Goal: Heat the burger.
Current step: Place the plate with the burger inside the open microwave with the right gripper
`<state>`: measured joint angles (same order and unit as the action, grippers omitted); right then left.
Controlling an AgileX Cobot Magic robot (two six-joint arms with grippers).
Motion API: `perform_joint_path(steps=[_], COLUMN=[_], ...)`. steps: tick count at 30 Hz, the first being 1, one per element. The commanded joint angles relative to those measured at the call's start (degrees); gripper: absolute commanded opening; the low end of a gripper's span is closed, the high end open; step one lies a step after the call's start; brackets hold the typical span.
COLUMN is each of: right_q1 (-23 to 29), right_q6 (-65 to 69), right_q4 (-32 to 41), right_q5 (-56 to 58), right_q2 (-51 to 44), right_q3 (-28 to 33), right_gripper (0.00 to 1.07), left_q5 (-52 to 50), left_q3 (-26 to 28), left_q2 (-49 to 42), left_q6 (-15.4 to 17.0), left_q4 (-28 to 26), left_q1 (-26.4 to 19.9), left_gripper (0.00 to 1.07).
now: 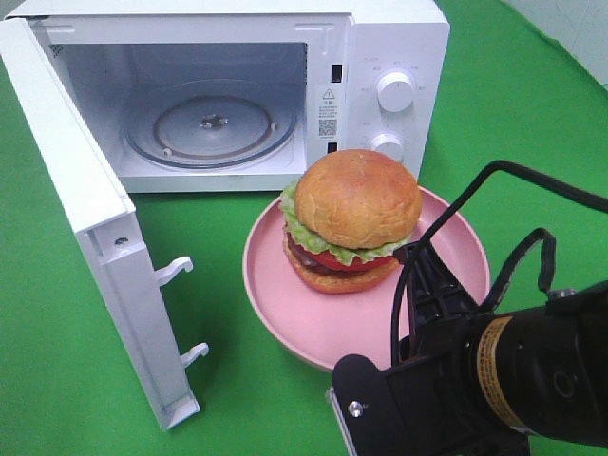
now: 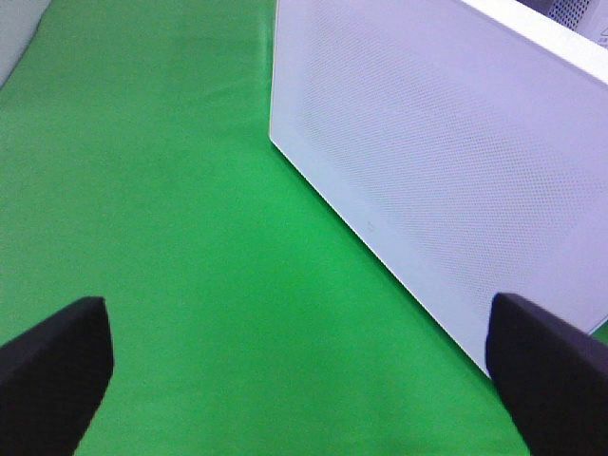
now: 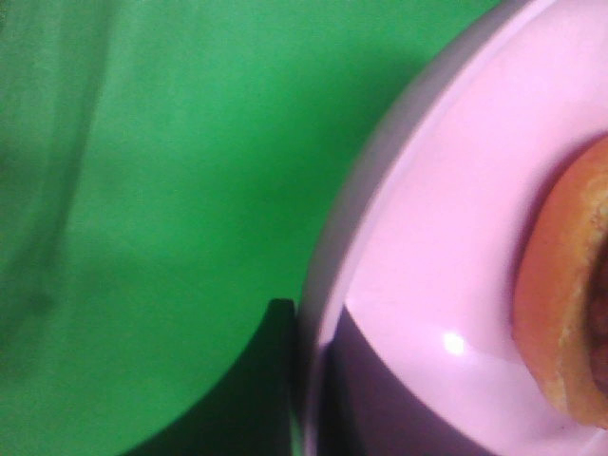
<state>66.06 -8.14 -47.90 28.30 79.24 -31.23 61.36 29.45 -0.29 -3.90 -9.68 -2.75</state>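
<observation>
Our right claw (image 1: 420, 256) is drawn narrow on the right edge of the pink plate (image 1: 313, 318). In the right wrist view the rim runs between a dark finger (image 3: 275, 380) on the outside and a dark shape just inside, so we read it as pinching the rim. The arm behind it fills the lower right of the high view, with black cables looping above it.

The burger (image 1: 353, 217) sits on that plate, towards its upper half, just left of the claw. Its glossy bun is on top, with lettuce, tomato and patty showing beneath. The plate is held up above the green cloth (image 1: 57, 380) at the middle of the high view, directly in front of the microwave (image 1: 380, 38).

The microwave stands at the top of the frame. Its door (image 1: 85, 209) is swung wide to the left and a glass turntable (image 1: 214, 123) lies bare inside. Two white knobs (image 1: 395, 91) sit on its right-hand panel.

Our left claw (image 2: 304, 380) stands wide. Its two dark fingers (image 2: 52, 370) are at the lower corners of the left wrist view, with nothing between them but cloth. Beyond them is the outer face of the white door.
</observation>
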Motion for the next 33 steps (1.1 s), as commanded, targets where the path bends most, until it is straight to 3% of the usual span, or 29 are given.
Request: perform_joint_path(steps=[1, 10, 22, 24, 31, 33], right_q1=[0.1, -7.0, -15.6, -18.7, -22.5, -25.3], right_q6=[-3.2, -11.9, -34.5, -44.9, -59.0, -71.8], right_q4=[-2.9, -1.5, 8.9, 15.5, 26.1, 34.7], right_q5=[-3.0, -8.8, -17.8, -19.0, -19.0, -18.9], right_q2=[-0.6, -0.6, -0.6, -0.6, -0.6, -0.6], right_q3=[-0.1, -0.1, -0.1, -0.1, -0.1, -0.1], right_gripper=[0.00, 0.00, 0.00, 0.00, 0.00, 0.00], left_q5=[-0.2, -0.2, -0.2, -0.2, -0.2, -0.2], left_q3=[0.0, 0.0, 0.0, 0.0, 0.0, 0.0], left_q2=[-0.9, -0.9, -0.9, -0.9, -0.9, -0.9], left_q6=[0.1, 0.1, 0.1, 0.1, 0.1, 0.1], left_q4=[-0.1, -0.1, -0.1, -0.1, -0.1, -0.1], left_q1=[0.0, 0.0, 0.0, 0.0, 0.0, 0.0], left_gripper=[1.00, 1.00, 1.00, 1.00, 1.00, 1.00])
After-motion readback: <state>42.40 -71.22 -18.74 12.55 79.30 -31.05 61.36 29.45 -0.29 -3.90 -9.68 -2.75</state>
